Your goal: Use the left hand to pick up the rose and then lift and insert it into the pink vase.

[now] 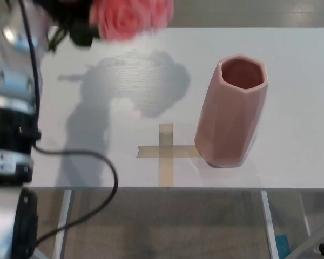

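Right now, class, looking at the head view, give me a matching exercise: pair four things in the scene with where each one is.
Things:
1. roses
2. pink vase
3. tape cross
4. black cable

Places:
A. flat on the table, left of the vase's base
B. upright on the table, at right
C. hanging past the table's front edge
D. lifted at the top edge, by the left hand

Pairs: 1-D, 2-B, 3-A, 4-C

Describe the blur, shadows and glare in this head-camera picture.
Head view: the roses and left hand are motion-blurred and cropped at the top edge; their soft grey shadow falls on the white table; the pink vase stays sharp, without harsh glare.
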